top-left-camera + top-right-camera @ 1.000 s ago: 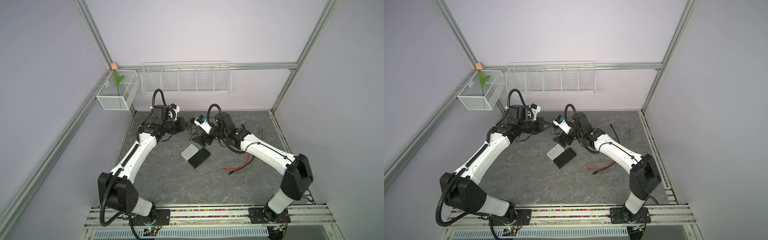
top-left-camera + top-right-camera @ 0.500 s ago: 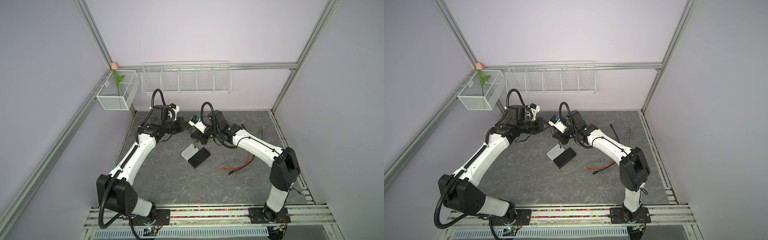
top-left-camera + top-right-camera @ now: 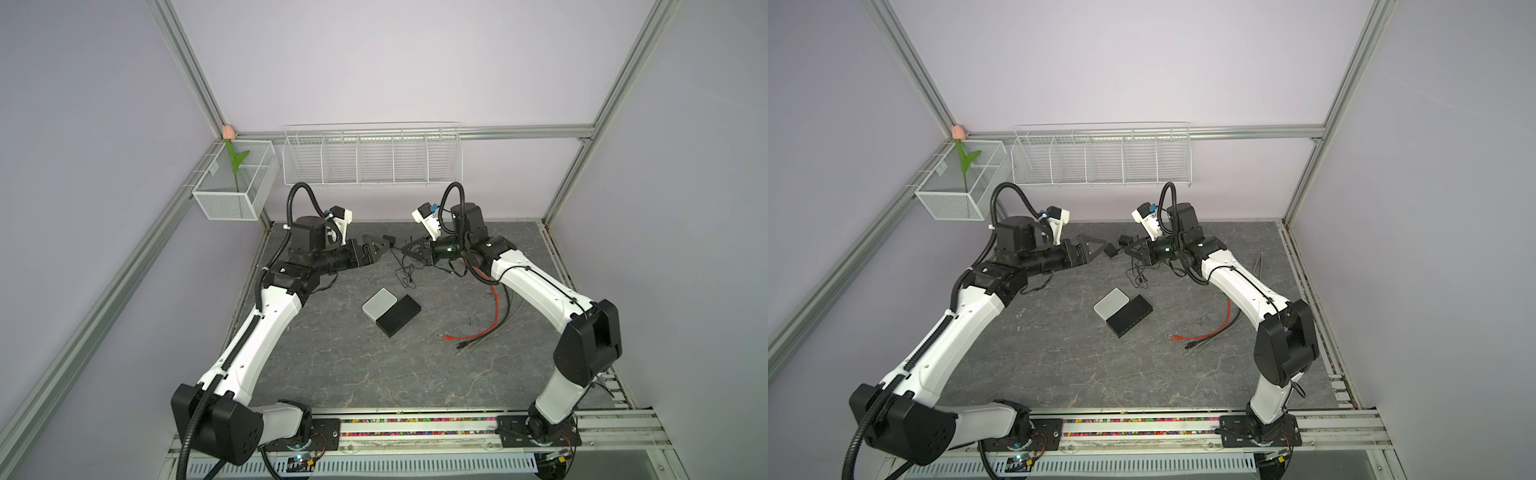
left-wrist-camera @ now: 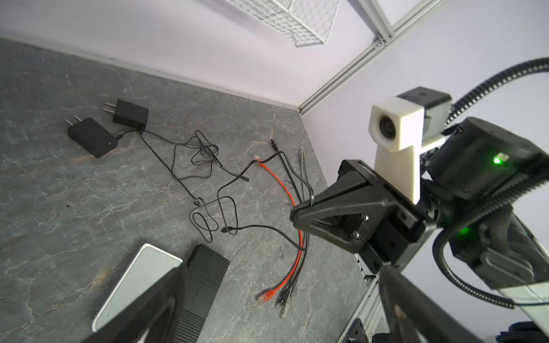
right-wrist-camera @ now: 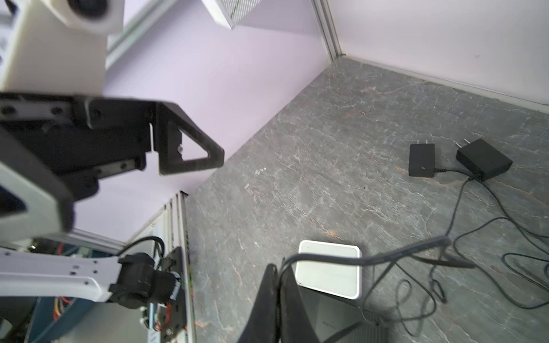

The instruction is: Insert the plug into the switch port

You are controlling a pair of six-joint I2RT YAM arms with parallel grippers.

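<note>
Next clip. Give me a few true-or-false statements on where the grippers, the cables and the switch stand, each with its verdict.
1. The right gripper is shut on a thin black cable. True.
2. The left gripper is shut too. False: it is open and holds nothing.
3. The black switch lies right beside the white box. True.
4. The red cable is plugged into the switch. False: it lies on the table, apart from the switch.
5. Two adapters lie on the table. True.
</note>
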